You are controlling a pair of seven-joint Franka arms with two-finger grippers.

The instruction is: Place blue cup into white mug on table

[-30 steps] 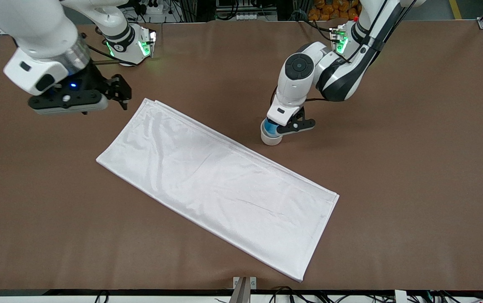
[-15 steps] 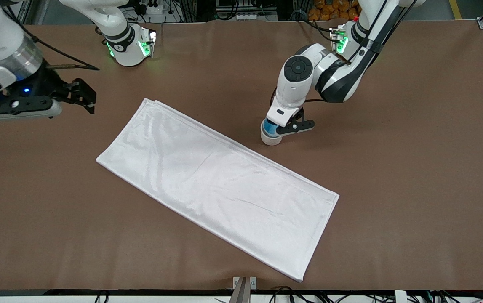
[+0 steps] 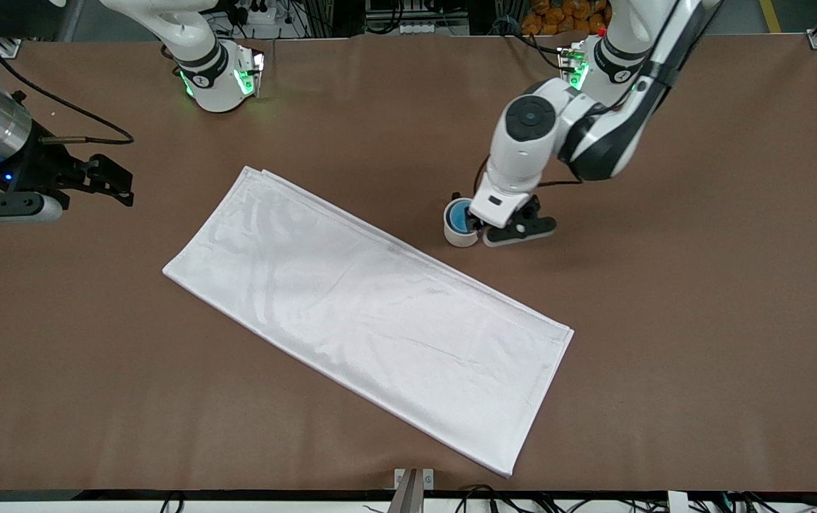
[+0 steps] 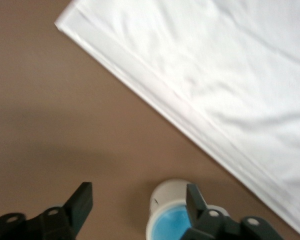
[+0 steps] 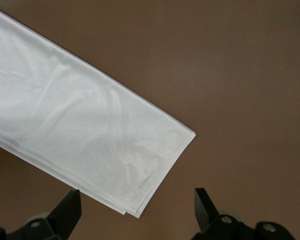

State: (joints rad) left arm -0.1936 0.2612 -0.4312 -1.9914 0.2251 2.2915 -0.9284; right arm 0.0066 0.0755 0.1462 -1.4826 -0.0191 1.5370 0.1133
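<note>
The blue cup [image 3: 459, 216] sits inside the white mug [image 3: 457, 236], which stands on the brown table [image 3: 700, 285] beside the long edge of the cloth. My left gripper [image 3: 495, 229] is open just beside the mug, toward the left arm's end of the table. In the left wrist view the left gripper [image 4: 139, 205] holds nothing; one of its fingers [image 4: 196, 202] overlaps the rim of the mug [image 4: 170, 196], with the blue cup [image 4: 171, 226] showing inside. My right gripper [image 3: 117, 184] is open and empty over the table at the right arm's end, as the right wrist view [image 5: 136, 207] also shows.
A white rectangular cloth [image 3: 365, 313] lies flat and slanted across the middle of the table. It also shows in the left wrist view [image 4: 230, 75] and in the right wrist view [image 5: 75, 130]. The arm bases stand along the table's edge farthest from the front camera.
My left gripper has opened and shifted off the blue cup toward the left arm's end; the cup now rests in the mug. My right arm has swung away toward its end of the table.
</note>
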